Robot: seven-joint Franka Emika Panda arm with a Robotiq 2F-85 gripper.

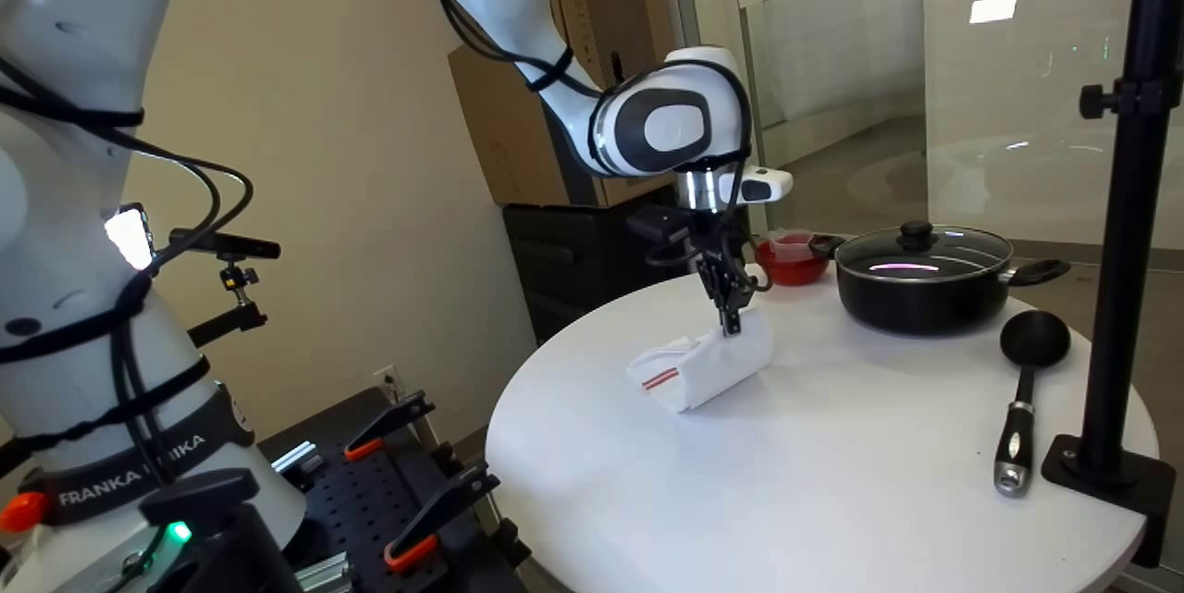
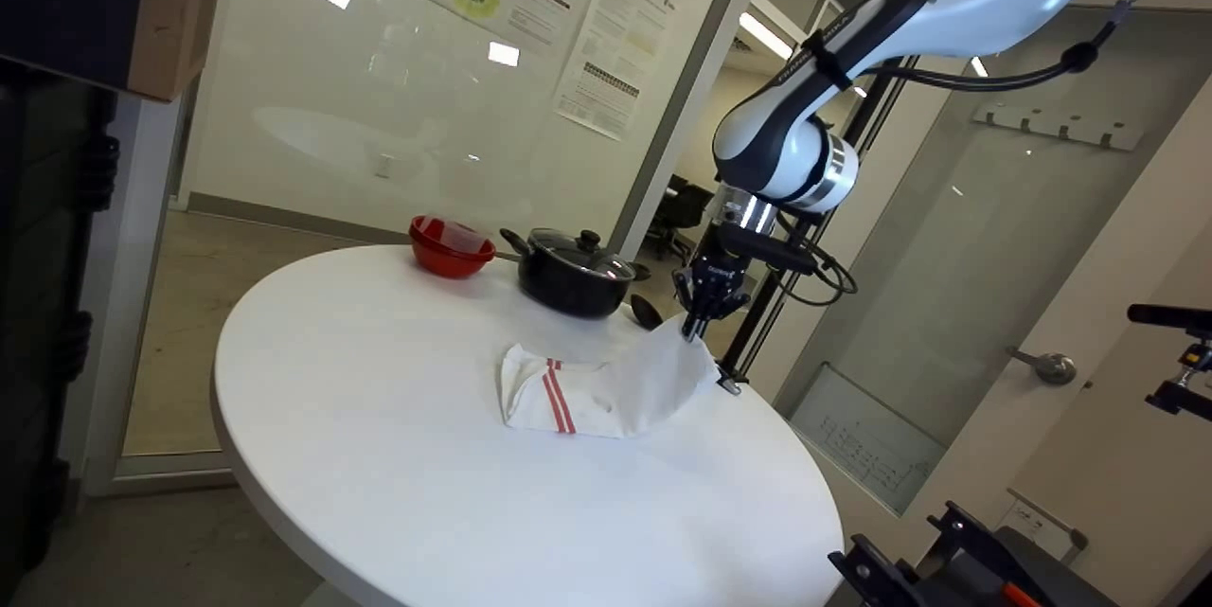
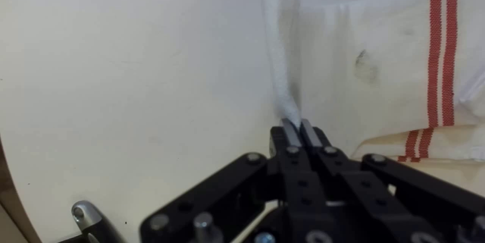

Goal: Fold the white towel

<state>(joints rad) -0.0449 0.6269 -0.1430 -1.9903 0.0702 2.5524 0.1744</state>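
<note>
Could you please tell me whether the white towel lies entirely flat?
No, the gripper holds part of the white towel above the table.

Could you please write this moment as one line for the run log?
white towel: one end raised, striped part on table | gripper: shut on raised end | fold: unfinished

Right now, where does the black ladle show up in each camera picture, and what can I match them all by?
In an exterior view: the ladle lies at lower right, beside the black post.
In an exterior view: its black scoop shows just right of the middle, by the pan.
In the wrist view: only its silver-tipped handle, at lower left.
Shared landmark: the red-striped white towel, in all three.
</note>
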